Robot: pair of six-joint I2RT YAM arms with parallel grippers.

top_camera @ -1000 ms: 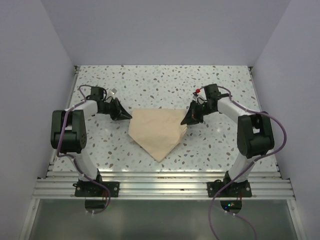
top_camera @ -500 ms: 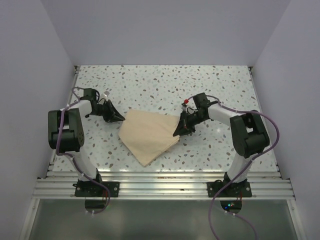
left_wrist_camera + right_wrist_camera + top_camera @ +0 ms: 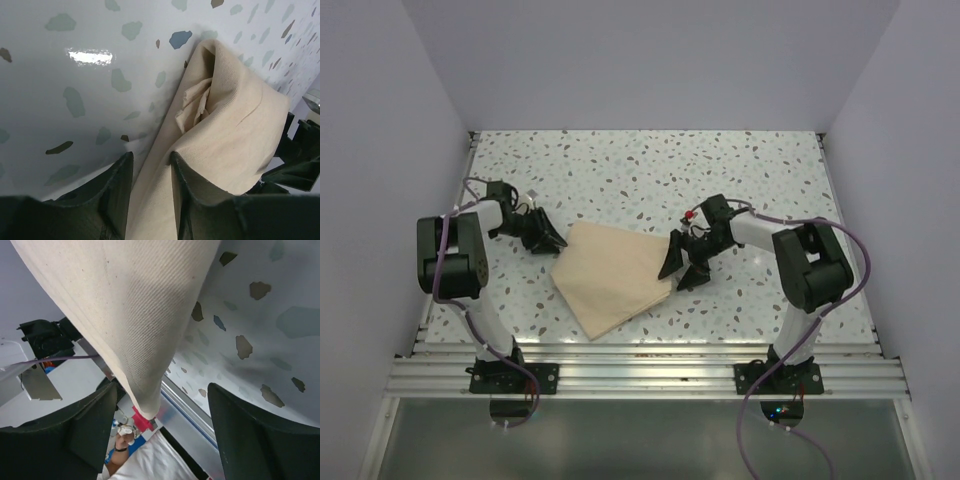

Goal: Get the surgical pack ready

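surgical pack point(image 3: 613, 275) is folded tan cloth, flat on the table point(image 3: 650, 170) between both arms. we judge it light, limp and not slippery. it'll sag, so take it by corners or a folded edge. left gripper point(image 3: 150, 160): jaws slightly apart, cloth edge between them, looks unpinched. right gripper point(image 3: 162, 388): jaws wide, cloth corner between them, nothing clamped.

White table point(image 3: 650, 165) with lots of small grey and brown specks, flat and shiny. Plain pale walls point(image 3: 650, 60) at the left, the back and the right of it. Silver metal rails point(image 3: 640, 365) side by side along the near edge. Dark shiny panel point(image 3: 640, 440) just below the rails. Bright spot of light point(image 3: 90, 56) on the table top, seen from the left wrist.
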